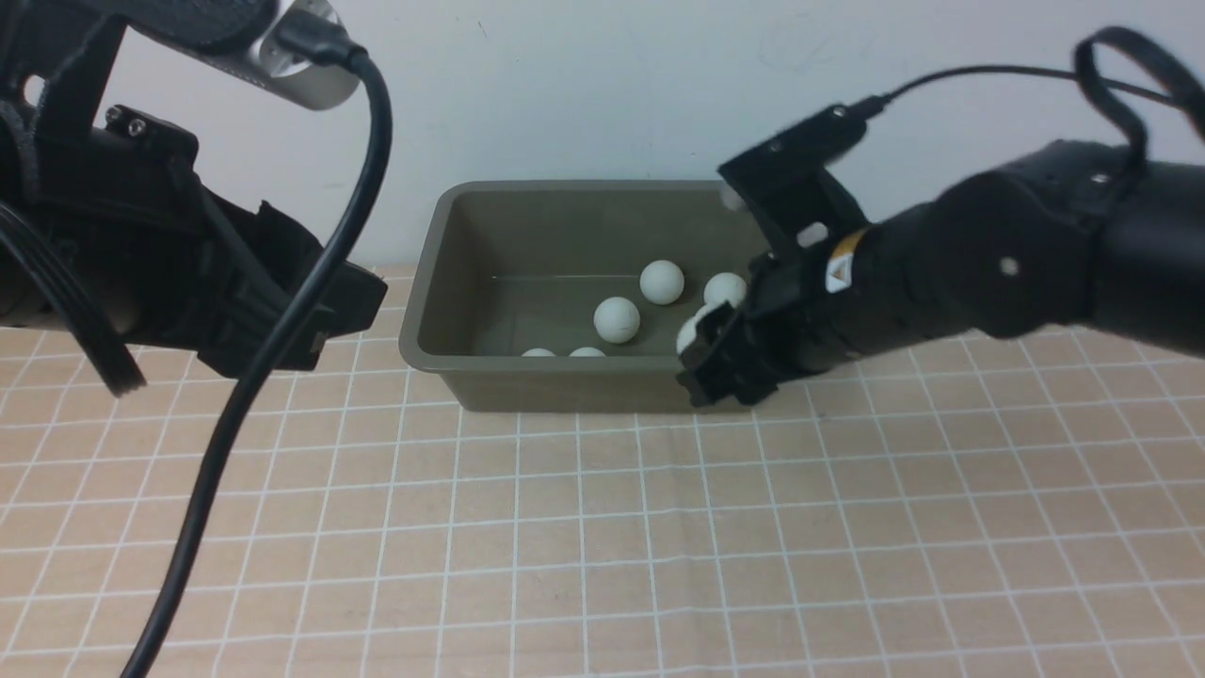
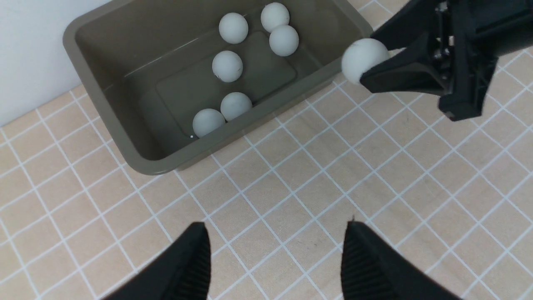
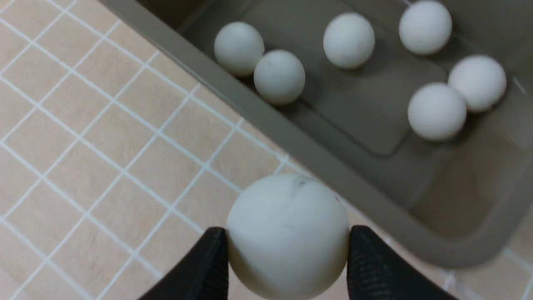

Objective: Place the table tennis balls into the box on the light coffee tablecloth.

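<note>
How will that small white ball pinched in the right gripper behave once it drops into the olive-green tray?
The small matte white ball is round and smooth, so it will probably roll. It looks light and may bounce. The olive-green plastic tray has sloping walls, which should contain it among the six balls already inside.

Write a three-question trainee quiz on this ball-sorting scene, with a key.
1. How many table tennis balls lie inside the box?
2. True or false: the left gripper holds a ball.
3. Where is the held ball? A) deep inside the box B) between the right gripper's jaws, near the box's rim C) loose on the tablecloth

Key: 1. Six. 2. False; its jaws stand open and empty. 3. B.
</note>
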Controlling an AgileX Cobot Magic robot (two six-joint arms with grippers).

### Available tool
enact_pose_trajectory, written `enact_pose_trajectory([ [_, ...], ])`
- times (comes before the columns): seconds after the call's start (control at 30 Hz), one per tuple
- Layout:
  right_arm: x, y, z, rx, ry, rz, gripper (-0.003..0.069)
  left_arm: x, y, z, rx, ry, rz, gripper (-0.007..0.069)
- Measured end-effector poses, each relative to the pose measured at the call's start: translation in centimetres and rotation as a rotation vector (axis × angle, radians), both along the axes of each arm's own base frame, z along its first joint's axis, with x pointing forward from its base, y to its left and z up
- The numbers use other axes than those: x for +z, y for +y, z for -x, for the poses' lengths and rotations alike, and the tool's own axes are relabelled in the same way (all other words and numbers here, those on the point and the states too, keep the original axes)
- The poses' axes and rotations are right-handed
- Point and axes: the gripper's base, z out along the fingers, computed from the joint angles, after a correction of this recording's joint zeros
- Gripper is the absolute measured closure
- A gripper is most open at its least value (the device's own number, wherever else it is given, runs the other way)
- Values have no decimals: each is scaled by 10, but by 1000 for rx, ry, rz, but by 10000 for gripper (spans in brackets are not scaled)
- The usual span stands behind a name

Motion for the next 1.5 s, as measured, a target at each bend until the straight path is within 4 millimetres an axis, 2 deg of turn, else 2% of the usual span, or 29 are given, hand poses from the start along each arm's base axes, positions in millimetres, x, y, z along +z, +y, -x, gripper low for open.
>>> enact_pose_trajectory([
  [0.2,-16,9,-48,-21,-16,-41,323,-1,0,1,-5,17,-5,272],
  [0.43,-23,6,-84,-91,-14,-99,323,-3,0,3,-12,44,-16,272],
  [0.6,-23,-2,-95,-129,-10,-123,322,-4,0,4,-15,53,-20,272],
  [0.67,-23,-6,-97,-146,-4,-131,292,-4,0,4,-15,52,-20,272],
  [0.8,-24,-8,-98,-173,10,-150,179,-3,0,3,-13,45,-16,272],
  [0.93,-17,-8,-97,-173,-8,-159,152,-3,0,3,-11,37,-13,272],
  [1.0,5,-13,-92,-167,-60,-162,159,-2,0,2,-8,27,-9,272],
  [1.03,7,-14,-91,-166,-65,-163,160,-2,0,2,-7,26,-8,272],
  [1.1,45,-25,-80,-174,-151,-185,175,-1,0,2,-6,22,-7,272],
  [1.13,71,-35,-71,-185,-208,-200,187,-1,0,2,-6,22,-7,272],
  [1.17,79,-38,-68,-188,-230,-202,188,-1,0,1,-6,21,-6,272],
  [1.23,127,-63,-46,-231,-338,-222,204,-1,0,1,-6,20,-6,272],
  [1.33,180,-101,-6,-296,-458,-203,219,-1,0,1,-6,20,-6,272],
  [1.43,212,-132,34,-349,-517,-119,229,-1,0,1,-5,18,-5,272],
  [1.5,228,-146,65,-369,-534,-70,237,0,0,0,0,1,2,272],
])
